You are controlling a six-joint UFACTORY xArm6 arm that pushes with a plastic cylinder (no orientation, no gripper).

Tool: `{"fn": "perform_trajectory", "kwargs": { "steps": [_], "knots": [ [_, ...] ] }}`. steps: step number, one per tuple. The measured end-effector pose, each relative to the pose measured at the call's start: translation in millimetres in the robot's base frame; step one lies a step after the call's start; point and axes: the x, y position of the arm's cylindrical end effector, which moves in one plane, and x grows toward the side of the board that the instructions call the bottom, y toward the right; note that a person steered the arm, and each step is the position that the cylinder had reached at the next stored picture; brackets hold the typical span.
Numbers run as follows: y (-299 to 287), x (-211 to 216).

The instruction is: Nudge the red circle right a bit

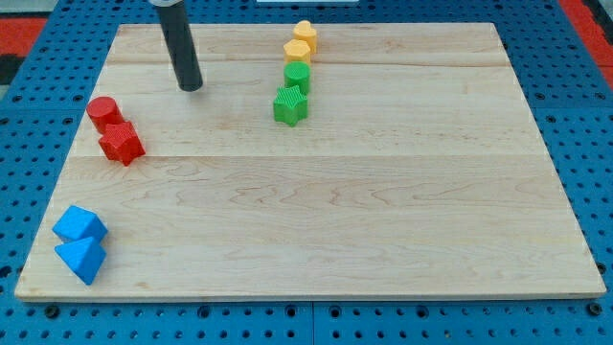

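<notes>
Near the view's left edge of the wooden board (383,220), in its upper part, the red circle (103,111) stands with a red star-shaped block (122,143) touching it just below and slightly to the right. My tip (192,87) rests on the board to the right of the circle and a little higher, apart from it, so it is on the wrong side for a rightward push. There is no pincer on this arm: it ends in a plain dark rod, which holds nothing and can neither open nor close. To do the step well, I judge the tip should pass above the circle, come down on its left face, and press gently through its middle, stopping soon, since only a small shift is asked. A low contact would likely drag the red star along. Rightward the wood lies bare until the green star (290,105) and green block (297,76), with two yellow blocks (301,41) stacked in line above them, all well apart. Two blue blocks (79,243) sit at the lower left corner. The board lies on a blue pegboard surface (29,172).
</notes>
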Motion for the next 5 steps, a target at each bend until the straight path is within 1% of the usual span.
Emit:
{"fn": "perform_trajectory", "kwargs": {
  "steps": [1, 2, 3, 4, 5],
  "knots": [
    [-23, 0],
    [-33, 0],
    [-61, 6],
    [-108, 7],
    [-118, 23]
  ]
}}
